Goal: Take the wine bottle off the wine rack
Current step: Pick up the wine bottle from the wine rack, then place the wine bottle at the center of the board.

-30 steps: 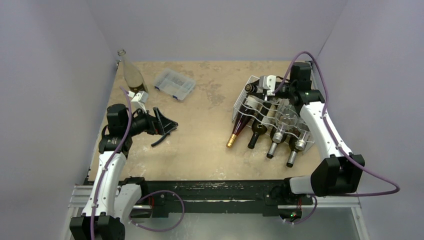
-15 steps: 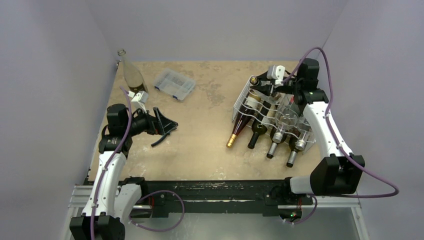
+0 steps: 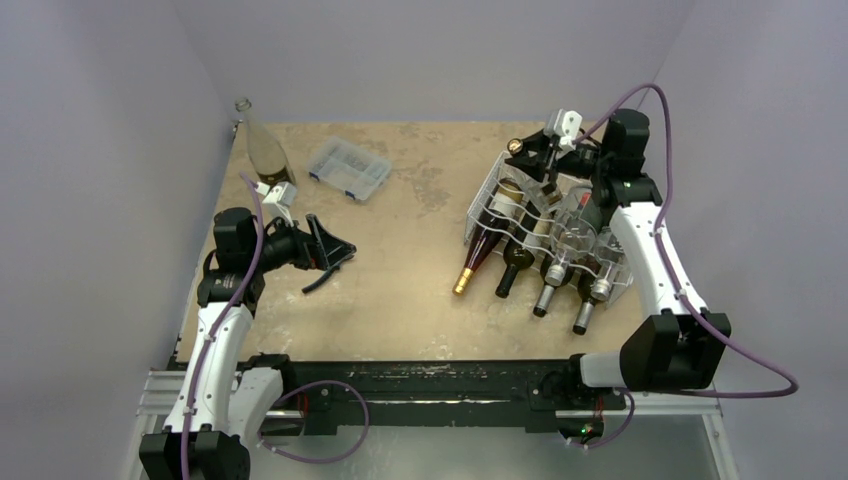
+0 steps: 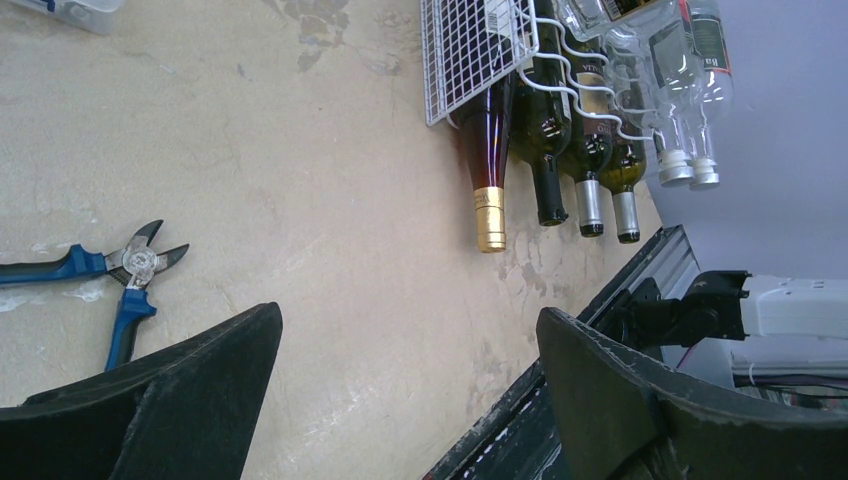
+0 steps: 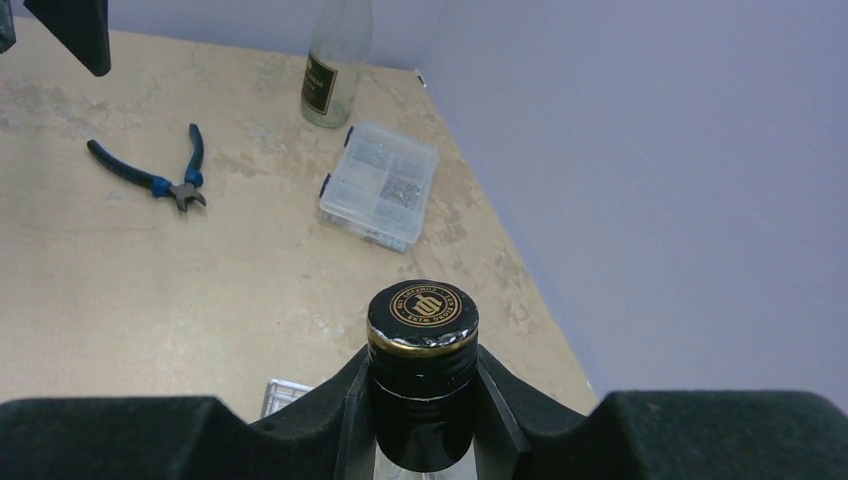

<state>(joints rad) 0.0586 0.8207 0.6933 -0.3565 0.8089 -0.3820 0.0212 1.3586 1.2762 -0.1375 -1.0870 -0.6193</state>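
Right side of the table (image 3: 420, 290): the white wire wine rack (image 3: 487, 205) cradles four dark bottles (image 4: 487, 140) in its lower row, necks toward the near edge, with two clear white-capped bottles (image 4: 655, 90) lying above them. Farther left, a clear plastic compartment box (image 5: 380, 185) holds small parts (image 5: 398, 190) too fine to identify. The right gripper (image 5: 421, 395) is clamped on the neck of the wine bottle (image 5: 421, 340), just under its black cap stamped with a gold emblem; clear glass shows below. The capped end tilts up over the rack's far edge. The left gripper (image 4: 400, 370) hovers, fingers spread wide, holding nothing.
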